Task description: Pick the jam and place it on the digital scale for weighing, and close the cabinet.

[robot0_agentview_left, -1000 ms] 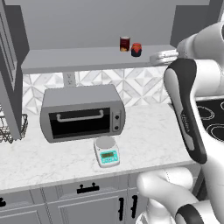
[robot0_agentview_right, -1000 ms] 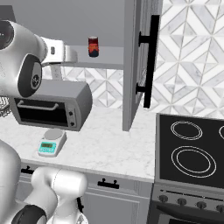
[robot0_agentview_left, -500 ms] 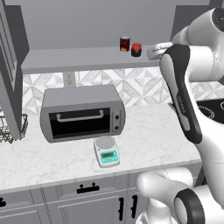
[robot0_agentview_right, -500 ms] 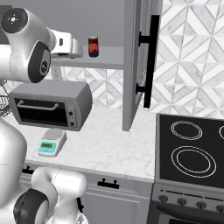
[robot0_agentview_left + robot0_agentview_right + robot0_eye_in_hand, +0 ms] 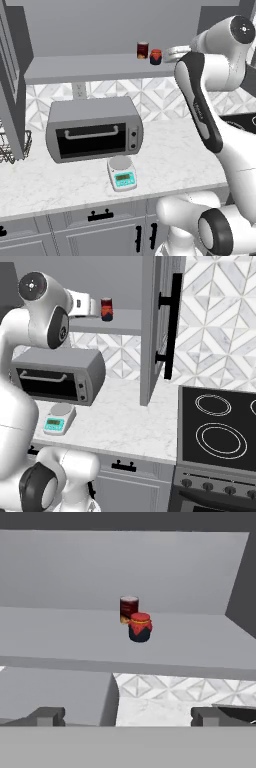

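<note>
While scanning from the left: wire dish rack (image 5: 11, 147) at the edge of the table (image 5: 165, 165), thin dark metal grid. Flat grey cabinet (image 5: 152, 331) door panel hanging open at the far left of the left base view; in the right base view another door swung open, with a black vertical bar handle (image 5: 172, 326). Boxy grey toaster oven (image 5: 94, 129) next, dark glass front, pale bar handle across the door, two small knobs on its right side. Just in front of it, near the table edge, the digital scale (image 5: 121, 173): small white body, round grey platter bare, teal front panel with a dark olive display. White marbled table top, smooth; backsplash of white faceted diamond tiles. Grey lower drawers with short black pulls below.

Up on the open shelf (image 5: 100, 67) of the cabinet, matte grey: a tall dark red cylindrical can (image 5: 143, 50) with a pale top, and just right of it and slightly forward, the jam (image 5: 156, 57), a squat rounded dark jar under a ruffled red cloth-like cap with a thin gold band. Upright, on the shelf, apart from the robot. Glossy white arm with dark joints reaching to shelf height right of the jar; gripper (image 5: 128, 716) aimed at the jam, fingers (image 5: 47, 716) spread wide, pinching nothing. Black stove top (image 5: 220, 428) with ring burners at far right.
</note>
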Robot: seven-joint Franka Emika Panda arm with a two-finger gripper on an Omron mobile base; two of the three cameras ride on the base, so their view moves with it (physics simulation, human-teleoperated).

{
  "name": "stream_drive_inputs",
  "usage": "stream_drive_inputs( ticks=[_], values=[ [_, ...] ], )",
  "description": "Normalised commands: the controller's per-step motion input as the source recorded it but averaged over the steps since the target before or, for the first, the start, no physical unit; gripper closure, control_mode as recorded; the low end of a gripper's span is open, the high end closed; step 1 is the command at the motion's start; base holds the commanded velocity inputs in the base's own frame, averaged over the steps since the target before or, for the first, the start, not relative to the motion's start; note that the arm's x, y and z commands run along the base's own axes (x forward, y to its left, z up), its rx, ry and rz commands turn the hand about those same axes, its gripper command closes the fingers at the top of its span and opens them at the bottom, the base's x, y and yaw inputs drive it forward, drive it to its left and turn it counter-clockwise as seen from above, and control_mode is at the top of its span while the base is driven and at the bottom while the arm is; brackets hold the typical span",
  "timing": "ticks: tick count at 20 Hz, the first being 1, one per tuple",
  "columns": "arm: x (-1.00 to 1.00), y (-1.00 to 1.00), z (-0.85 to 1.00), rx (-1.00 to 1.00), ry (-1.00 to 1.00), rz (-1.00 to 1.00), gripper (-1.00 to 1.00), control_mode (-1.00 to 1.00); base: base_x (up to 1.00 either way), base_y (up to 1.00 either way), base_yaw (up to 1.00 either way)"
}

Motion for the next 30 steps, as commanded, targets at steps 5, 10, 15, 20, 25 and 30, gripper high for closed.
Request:
stream_drive_inputs(
  ticks=[5,10,15,20,25,30],
  values=[
    [0.47,0.00,0.03,0.03,-0.03,0.00,-1.00,-1.00,0.00,0.00,0.00],
    [0.60,0.00,0.01,0.00,-0.02,0.00,-1.00,-1.00,0.00,0.00,0.00],
    [0.61,0.00,0.00,0.00,-0.14,0.00,-1.00,-1.00,0.00,0.00,0.00],
    [0.55,-0.05,0.00,0.00,-0.07,0.00,-1.00,-1.00,0.00,0.00,0.00],
    [0.52,-0.10,-0.13,0.00,0.00,0.00,-1.00,-1.00,0.00,0.00,0.00],
    [0.31,-0.05,-0.05,0.00,0.00,0.00,-1.00,-1.00,0.00,0.00,0.00]
  ],
)
